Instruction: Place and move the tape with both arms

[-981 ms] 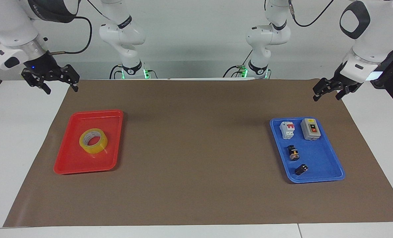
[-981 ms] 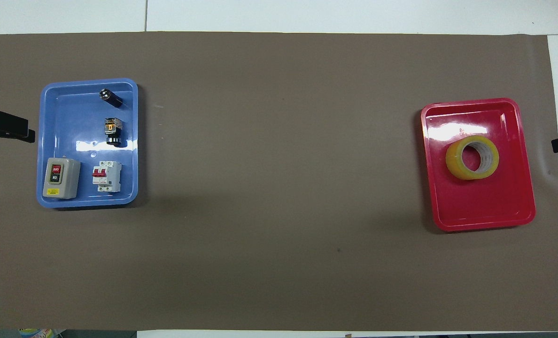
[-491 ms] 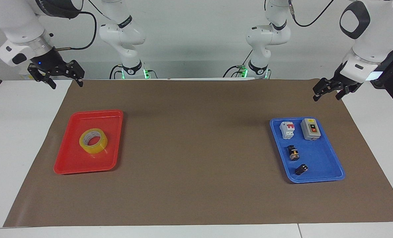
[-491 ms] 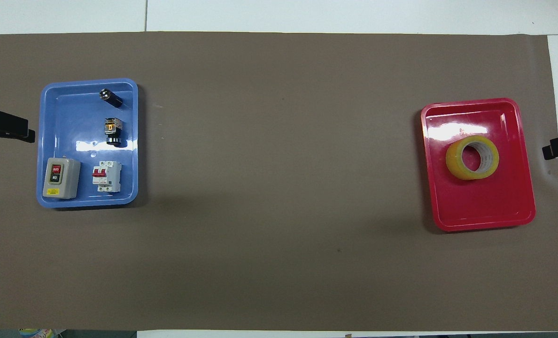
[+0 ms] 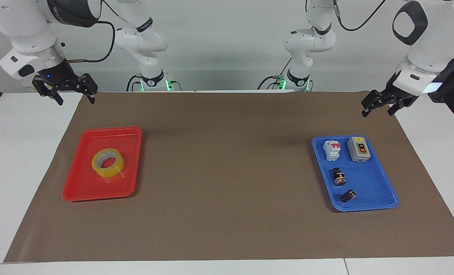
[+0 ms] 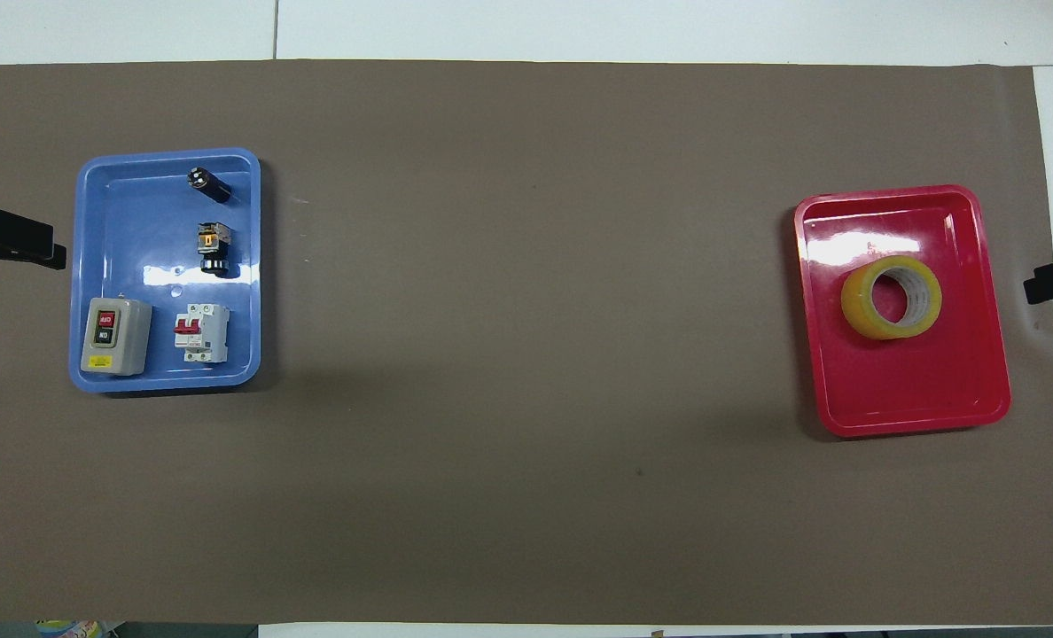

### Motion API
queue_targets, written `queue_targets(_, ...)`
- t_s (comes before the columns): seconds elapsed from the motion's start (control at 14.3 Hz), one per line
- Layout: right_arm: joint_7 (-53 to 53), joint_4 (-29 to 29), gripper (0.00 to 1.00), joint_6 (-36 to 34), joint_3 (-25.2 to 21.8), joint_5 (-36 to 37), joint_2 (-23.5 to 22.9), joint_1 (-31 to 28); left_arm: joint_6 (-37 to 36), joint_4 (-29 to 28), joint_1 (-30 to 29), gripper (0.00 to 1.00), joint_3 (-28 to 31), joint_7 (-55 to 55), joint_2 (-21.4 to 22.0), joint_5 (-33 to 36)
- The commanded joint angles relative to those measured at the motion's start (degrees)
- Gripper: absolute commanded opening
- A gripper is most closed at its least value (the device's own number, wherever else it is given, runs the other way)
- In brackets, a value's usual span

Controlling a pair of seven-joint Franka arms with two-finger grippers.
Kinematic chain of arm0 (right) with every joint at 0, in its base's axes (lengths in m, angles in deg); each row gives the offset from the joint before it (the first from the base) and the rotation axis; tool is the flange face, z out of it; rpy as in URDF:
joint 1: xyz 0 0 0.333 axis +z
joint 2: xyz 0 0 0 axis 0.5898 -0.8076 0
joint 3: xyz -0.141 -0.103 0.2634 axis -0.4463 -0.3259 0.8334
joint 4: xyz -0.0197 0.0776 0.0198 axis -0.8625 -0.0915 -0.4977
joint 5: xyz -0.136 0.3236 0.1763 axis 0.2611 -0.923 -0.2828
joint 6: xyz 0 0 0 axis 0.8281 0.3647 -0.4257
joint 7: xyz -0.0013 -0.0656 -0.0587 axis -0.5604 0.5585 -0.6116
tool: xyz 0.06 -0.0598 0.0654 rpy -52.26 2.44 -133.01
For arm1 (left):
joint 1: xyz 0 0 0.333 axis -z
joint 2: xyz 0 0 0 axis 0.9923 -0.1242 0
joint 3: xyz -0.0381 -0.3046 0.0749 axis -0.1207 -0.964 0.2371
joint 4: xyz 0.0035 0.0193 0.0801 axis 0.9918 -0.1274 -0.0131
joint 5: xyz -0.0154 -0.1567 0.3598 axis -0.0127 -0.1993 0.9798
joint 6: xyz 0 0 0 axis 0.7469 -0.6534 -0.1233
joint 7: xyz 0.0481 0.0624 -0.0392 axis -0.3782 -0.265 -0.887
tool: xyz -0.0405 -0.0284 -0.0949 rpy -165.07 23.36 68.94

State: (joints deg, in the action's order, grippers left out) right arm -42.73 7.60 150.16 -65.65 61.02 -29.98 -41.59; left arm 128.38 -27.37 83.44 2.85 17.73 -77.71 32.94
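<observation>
- The tape (image 5: 107, 163) lies flat, core hole up, in the red tray (image 5: 78, 189) toward the right arm's end of the tabletop (image 5: 227, 229); nothing else shares the tray.
- It looks like a light, stiff ring: the white cardboard core should hold its shape under a squeeze, while the glossy yellowish outer wrap is probably slick.
- The best hold, I judge, is across the ring's wall, with one finger inside the core hole and one on the outer face; the roll seems too wide for a hold across the whole of it.
- The right hand (image 5: 65, 91) hangs in the air over the tabletop's edge beside the brown mat (image 5: 227, 114), fingers spread wide, holding nothing, well apart from the tape.
- The left hand (image 5: 378, 105) waits over the mat's corner near the blue tray (image 5: 387, 204), fingers apart and empty.
- The thin tray rim may hinder a low sideways approach.
</observation>
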Motion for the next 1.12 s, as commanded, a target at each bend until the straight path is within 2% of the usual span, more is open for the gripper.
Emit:
queue_targets(0.0, -0.8, 1.3, 1.00, 0.0, 0.3, 0.5, 1.3, -0.4, 0.5, -1.4, -0.2, 1.00, 0.0, 0.6, 1.2, -0.9)
queue_targets(0.98, -0.8, 1.6, 1.00, 0.3, 0.0, 0.2, 1.2, -0.5, 0.5, -1.4, -0.2, 1.00, 0.0, 0.6, 1.2, -0.9)
queue_targets(1.05, -0.8, 1.3, 1.00, 0.1, -1.9, -0.4, 0.3, 0.7, 0.5, -1.4, -0.2, 1.00, 0.0, 0.6, 1.2, -0.9)
